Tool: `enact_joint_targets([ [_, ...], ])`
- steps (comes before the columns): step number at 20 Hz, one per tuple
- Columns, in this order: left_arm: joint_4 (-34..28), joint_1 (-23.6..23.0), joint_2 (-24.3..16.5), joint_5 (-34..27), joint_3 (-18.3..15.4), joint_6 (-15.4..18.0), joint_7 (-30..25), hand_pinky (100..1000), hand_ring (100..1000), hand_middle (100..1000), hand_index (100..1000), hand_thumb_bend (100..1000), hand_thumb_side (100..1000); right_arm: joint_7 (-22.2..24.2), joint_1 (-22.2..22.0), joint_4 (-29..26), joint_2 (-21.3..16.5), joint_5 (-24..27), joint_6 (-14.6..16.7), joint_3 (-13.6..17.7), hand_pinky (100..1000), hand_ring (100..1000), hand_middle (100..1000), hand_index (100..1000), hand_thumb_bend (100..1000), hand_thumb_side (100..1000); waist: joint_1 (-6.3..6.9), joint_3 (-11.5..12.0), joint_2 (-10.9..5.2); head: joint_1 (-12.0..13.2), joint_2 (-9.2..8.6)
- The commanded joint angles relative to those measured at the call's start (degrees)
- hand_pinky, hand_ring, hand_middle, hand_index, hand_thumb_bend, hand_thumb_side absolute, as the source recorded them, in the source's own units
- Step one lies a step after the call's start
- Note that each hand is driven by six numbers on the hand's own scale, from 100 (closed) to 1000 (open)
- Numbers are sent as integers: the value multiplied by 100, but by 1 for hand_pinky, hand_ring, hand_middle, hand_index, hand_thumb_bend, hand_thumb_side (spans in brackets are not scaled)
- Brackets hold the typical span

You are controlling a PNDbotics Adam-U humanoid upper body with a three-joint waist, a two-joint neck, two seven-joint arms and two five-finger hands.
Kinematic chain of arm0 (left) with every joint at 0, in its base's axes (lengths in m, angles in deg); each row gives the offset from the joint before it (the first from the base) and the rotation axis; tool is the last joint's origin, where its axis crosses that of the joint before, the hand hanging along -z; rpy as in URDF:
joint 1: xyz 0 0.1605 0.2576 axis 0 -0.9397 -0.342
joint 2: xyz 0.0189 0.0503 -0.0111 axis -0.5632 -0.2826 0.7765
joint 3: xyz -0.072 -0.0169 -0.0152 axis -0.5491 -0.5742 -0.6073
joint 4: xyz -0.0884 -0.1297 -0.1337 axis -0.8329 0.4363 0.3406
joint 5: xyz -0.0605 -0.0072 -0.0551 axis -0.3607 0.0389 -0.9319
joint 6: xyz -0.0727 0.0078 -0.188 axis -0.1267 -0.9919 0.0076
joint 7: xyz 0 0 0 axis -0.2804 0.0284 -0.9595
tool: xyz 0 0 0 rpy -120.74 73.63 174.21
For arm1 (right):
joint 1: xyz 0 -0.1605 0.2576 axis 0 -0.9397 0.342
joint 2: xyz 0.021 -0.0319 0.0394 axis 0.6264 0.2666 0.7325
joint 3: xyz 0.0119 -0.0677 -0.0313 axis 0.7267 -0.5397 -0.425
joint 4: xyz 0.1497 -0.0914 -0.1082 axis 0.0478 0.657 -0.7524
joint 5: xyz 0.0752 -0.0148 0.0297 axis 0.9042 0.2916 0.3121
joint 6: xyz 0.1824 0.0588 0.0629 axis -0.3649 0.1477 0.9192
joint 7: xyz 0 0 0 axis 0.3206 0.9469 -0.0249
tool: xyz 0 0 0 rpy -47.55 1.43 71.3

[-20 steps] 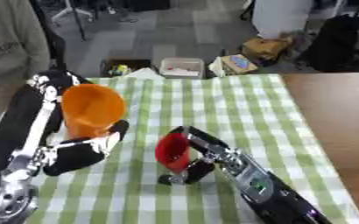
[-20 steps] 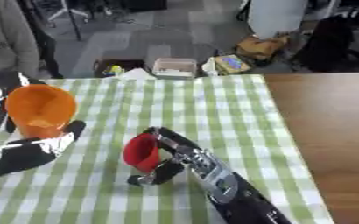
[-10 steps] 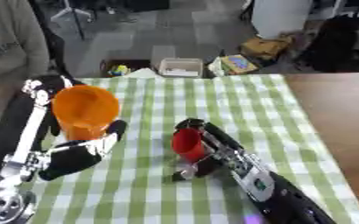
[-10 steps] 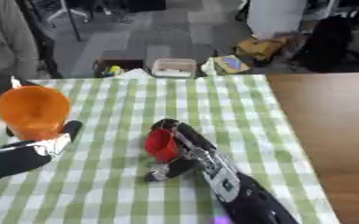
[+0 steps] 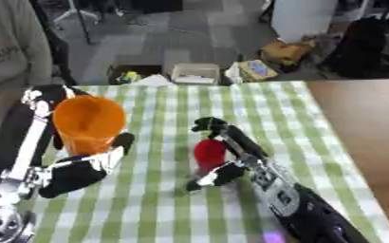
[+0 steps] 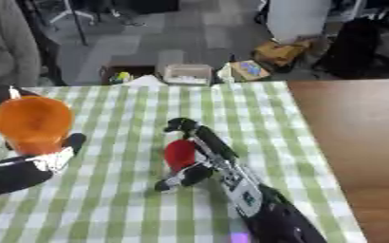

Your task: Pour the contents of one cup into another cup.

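Right hand [image 5: 224, 156] around red cup [image 5: 208, 153]

Orange cup [image 5: 88, 123], red cup [image 5: 209, 153], green-and-white checked tablecloth [image 5: 164, 209], brown table [image 5: 365, 123], black hands [image 5: 78, 173]

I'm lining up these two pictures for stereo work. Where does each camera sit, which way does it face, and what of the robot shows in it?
Left eye view: in the head, looking down at the checked cloth; left hand round the orange cup, right hand round the red cup.
Right eye view: beside it, facing the same way; the same arms, hands and cups, all further left in the picture.
Shared: the same moment, cloth, both cups, both hands, and the cluttered floor beyond.
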Motion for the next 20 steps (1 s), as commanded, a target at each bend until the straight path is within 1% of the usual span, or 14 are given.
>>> enact_joint_targets([
  [1, -100, -2, -194, -209, -156, -63, 135, 200, 340, 198, 556, 251, 154, -53, 40, -278, -237, 86, -50, 121, 727, 865, 869, 826, 1000, 395, -17, -12, -86, 30, -58],
  [4, -64, -117, -219, -535, -216, -86, 376, 209, 351, 206, 559, 251, 180, -129, -100, -538, -430, 211, -150, 247, 722, 859, 862, 820, 1000, 390, -53, -47, -82, 65, -53],
  [6, 38, -183, -232, -796, -223, -45, 605, 214, 357, 211, 560, 279, 209, -204, -266, -764, -554, 408, -239, 371, 708, 849, 853, 804, 1000, 380, -79, -72, -78, 104, -51],
  [8, 223, -229, -219, -1057, -176, 67, 851, 222, 365, 217, 564, 315, 247, -330, -509, -1052, -667, 675, -370, 542, 694, 836, 837, 780, 995, 372, -118, -101, -71, 151, -47],
  [10, 491, -258, -159, -1358, -118, 249, 1146, 235, 376, 225, 568, 352, 281, -488, -747, -1338, -749, 915, -513, 707, 680, 817, 813, 766, 984, 361, -172, -149, -64, 198, -33],
  [11, 665, -265, -125, -1518, -71, 376, 1310, 250, 388, 236, 579, 399, 307, -587, -855, -1483, -783, 1015, -586, 783, 674, 802, 798, 755, 977, 355, -198, -178, -61, 224, -24],
  [14, 1360, -270, 38, -1878, 110, 824, 1736, 292, 422, 267, 599, 486, 353, -1037, -1107, -1929, -851, 1257, -812, 1049, 657, 777, 767, 728, 955, 336, -263, -267, -53, 287, -16],
  [16, 1847, -258, 159, -1992, 218, 1125, 1891, 334, 457, 298, 621, 570, 387, -1325, -1188, -2173, -866, 1357, -935, 1170, 653, 770, 758, 723, 946, 328, -286, -305, -45, 308, -12],
  [18, 2317, -226, 269, -2056, 293, 1413, 1933, 377, 502, 348, 648, 663, 417, -1499, -1235, -2389, -859, 1449, -1012, 1234, 650, 765, 752, 718, 941, 326, -304, -336, -31, 323, -16],
  [19, 2532, -201, 312, -2077, 320, 1547, 1920, 390, 530, 379, 662, 771, 435, -1544, -1248, -2482, -851, 1485, -1036, 1245, 648, 763, 750, 718, 938, 331, -310, -349, -23, 327, -19],
  [20, 2738, -168, 344, -2095, 349, 1665, 1875, 398, 553, 404, 673, 852, 441, -1570, -1261, -2566, -838, 1518, -1052, 1248, 646, 762, 748, 718, 936, 333, -314, -364, -16, 331, -22],
])
